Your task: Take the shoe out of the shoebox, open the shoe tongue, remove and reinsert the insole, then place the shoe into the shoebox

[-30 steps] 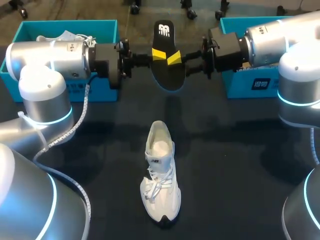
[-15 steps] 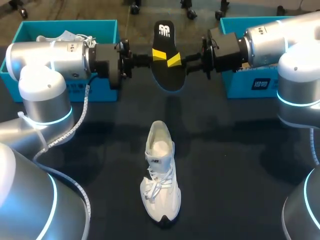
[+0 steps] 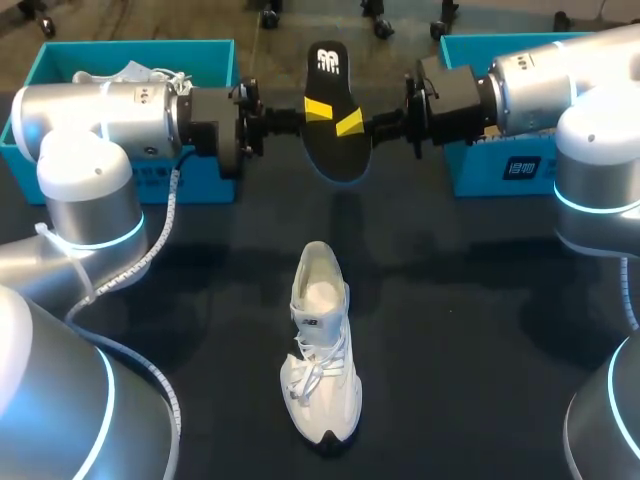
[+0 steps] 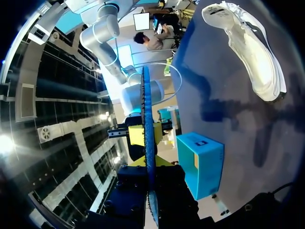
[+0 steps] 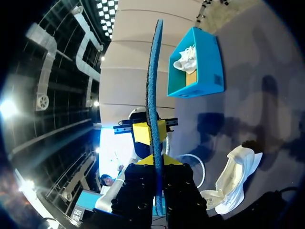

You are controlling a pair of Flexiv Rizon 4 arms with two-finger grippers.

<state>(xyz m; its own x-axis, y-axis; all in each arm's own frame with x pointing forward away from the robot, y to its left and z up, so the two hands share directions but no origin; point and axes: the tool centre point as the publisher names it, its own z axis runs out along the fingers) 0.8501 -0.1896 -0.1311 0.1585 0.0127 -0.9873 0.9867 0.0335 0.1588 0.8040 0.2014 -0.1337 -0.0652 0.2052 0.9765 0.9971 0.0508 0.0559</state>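
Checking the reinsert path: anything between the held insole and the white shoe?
Nothing. The head view shows only bare black table between the insole and the shoe.

Table: you have a dark, matte table filling nearly the whole head view, its top plain and of one colour.
Surface: you see no cloth, mat or marking on the bare stretches, only a smooth flat top.
Light: it reaches your table from above, and soft, blurred shadows lie across the middle of the top.
Wrist views: in both you see the same top as a smooth plain with darker shadow patches.
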